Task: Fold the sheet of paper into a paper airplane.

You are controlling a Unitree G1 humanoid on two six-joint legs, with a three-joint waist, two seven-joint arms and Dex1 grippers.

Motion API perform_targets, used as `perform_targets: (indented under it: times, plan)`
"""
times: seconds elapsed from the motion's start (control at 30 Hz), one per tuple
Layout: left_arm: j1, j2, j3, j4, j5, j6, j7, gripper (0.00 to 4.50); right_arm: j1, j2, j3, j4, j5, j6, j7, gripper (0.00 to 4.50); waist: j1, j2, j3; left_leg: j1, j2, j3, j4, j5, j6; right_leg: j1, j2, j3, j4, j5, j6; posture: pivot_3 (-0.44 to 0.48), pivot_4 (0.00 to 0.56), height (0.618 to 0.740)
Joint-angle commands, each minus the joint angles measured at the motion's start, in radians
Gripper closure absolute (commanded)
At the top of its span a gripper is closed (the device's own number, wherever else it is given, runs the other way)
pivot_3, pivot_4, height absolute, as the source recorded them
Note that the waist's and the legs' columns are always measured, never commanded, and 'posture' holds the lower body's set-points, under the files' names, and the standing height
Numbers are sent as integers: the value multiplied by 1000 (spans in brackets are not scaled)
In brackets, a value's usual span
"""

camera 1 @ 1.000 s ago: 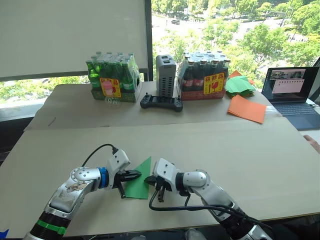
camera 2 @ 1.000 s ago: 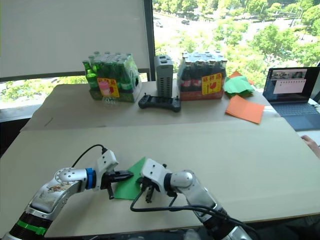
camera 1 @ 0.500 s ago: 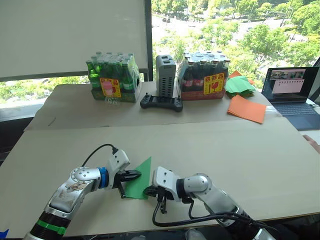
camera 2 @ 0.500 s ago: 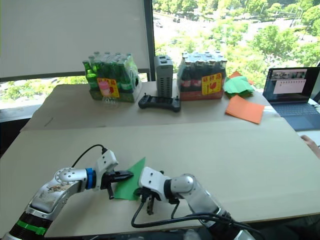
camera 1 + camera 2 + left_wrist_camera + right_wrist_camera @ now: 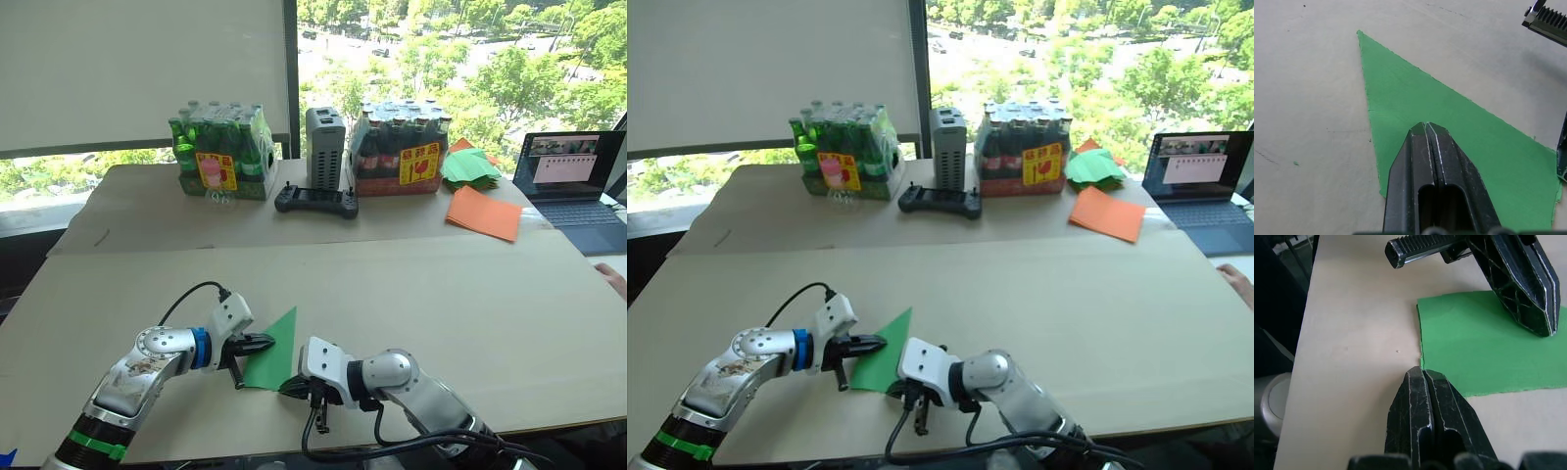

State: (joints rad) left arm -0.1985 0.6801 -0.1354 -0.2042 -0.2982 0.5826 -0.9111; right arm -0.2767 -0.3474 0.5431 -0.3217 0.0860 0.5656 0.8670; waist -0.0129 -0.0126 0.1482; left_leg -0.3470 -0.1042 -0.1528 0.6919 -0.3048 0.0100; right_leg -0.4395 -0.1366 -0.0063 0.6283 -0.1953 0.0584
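1. The right tool [image 5: 292,385], two black fingers pressed together, sits at the near corner of the thin bright green triangular paper sheet [image 5: 272,354]. Its tips touch that corner's edge, gripping nothing.
2. The green sheet lies flat on the pale beige counter [image 5: 470,294], near its front edge, with its point aimed toward 12 o'clock.
3. The left tool [image 5: 263,342] comes in from 9 o'clock of the sheet, black fingers closed together with their tips resting on top of the paper.
4. Far back at 12 o'clock lies a black handheld controller [image 5: 315,201], with a grey upright box [image 5: 325,147] just behind it.
5. A shrink-wrapped pack of green bottles [image 5: 220,152] stands at 11 o'clock, a pack of dark bottles [image 5: 405,149] at 1 o'clock.
6. Toward 2 o'clock lie flat orange paper sheets [image 5: 484,212], a green paper stack [image 5: 471,165] behind them, and an open dark laptop [image 5: 571,178] at the counter's right edge.
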Motion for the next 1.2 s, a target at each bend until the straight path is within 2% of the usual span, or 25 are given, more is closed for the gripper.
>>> perform_targets:
  times: [0.03, 0.3, 0.57, 0.63, 0.67, 0.7, 0.77, 0.8, 0.83, 0.97, 1.1, 1.2]
  plan:
    - [-3, -9, -12, -6, 5, 2, 5, 4454, -20, 9, -124, -115, 87, 17, -20, 4500, 1, 0, 0, 0, 0, 0, 0, 0, 0, 0, 0, 0, 0, 0, 0, 0, 150, 715]
    - [-3, -10, 66, -71, -60, 35, 18, 4454, -33, -36, -241, -231, 142, 80, -78, 4500, 1, -1, 1, -2, 0, 0, 0, 0, 0, -1, 0, 0, 0, 0, 0, 0, 150, 715]
    - [19, 59, 138, -143, -109, 75, -6, 4454, -1, -91, -225, -269, 146, 84, -109, 4500, -3, -1, 1, -5, 0, 0, 0, 0, -1, -4, 0, 0, 0, 0, 0, 0, 150, 714]
    - [4, 109, 150, -120, -105, 47, -52, 4454, 10, -114, -203, -282, 135, 73, -104, 4500, -10, -1, 2, -9, -8, -16, 0, -1, 2, 3, -12, -15, 2, -4, 3, 0, 150, 712]
    - [-8, 129, 153, -101, -99, 24, -74, 4454, 11, -118, -203, -283, 138, 72, -104, 4500, -16, -1, 2, -11, -12, -23, 0, 0, 4, 5, -18, -22, 4, -7, 5, 0, 150, 711]
    - [-22, 146, 155, -75, -93, 2, -92, 4454, 11, -122, -204, -283, 142, 73, -106, 4500, -16, 0, 2, -13, -23, -35, 1, 4, 7, 9, -34, -36, 9, -15, 11, 0, 150, 711]
    - [-55, 181, 145, -11, -61, -75, -132, 4454, 10, -130, -214, -282, 152, 84, -110, 4500, -5, 3, 5, -14, -45, -58, 3, 10, 9, 12, -47, -45, 19, -24, 16, 0, 150, 711]
    - [-79, 202, 132, 36, -31, -146, -166, 4454, 11, -131, -224, -285, 158, 85, -113, 4500, 6, 3, 5, -14, -48, -60, 3, 12, 8, 6, -42, -33, 18, -25, 17, 0, 150, 711]
    - [-102, 219, 118, 81, -5, -215, -200, 4454, 12, -131, -232, -286, 163, 85, -115, 4500, 17, 3, 5, -15, -48, -58, 3, 15, 2, 5, -40, -29, 16, -24, 17, 0, 150, 711]
    - [-212, 222, 64, 242, 68, -487, -324, 4454, 24, -141, -245, -296, 162, 78, -125, 4500, 37, 2, 5, -23, -45, -56, 2, 19, -4, 0, -38, -26, 17, -22, 13, 0, 150, 711]
    - [-371, 188, -23, 442, 177, -836, -423, 3285, 35, -147, -254, -320, 171, 95, -140, 4500, 39, 2, 6, -24, -39, -51, 2, 19, -3, -1, -33, -22, 15, -20, 13, 0, 150, 711]
    - [-519, 118, -70, 590, 181, -980, -516, 2263, 51, -163, -267, -328, 175, 102, -151, 4500, 39, 1, 6, -24, -37, -47, 3, 18, -3, -1, -31, -19, 13, -18, 13, 0, 150, 711]
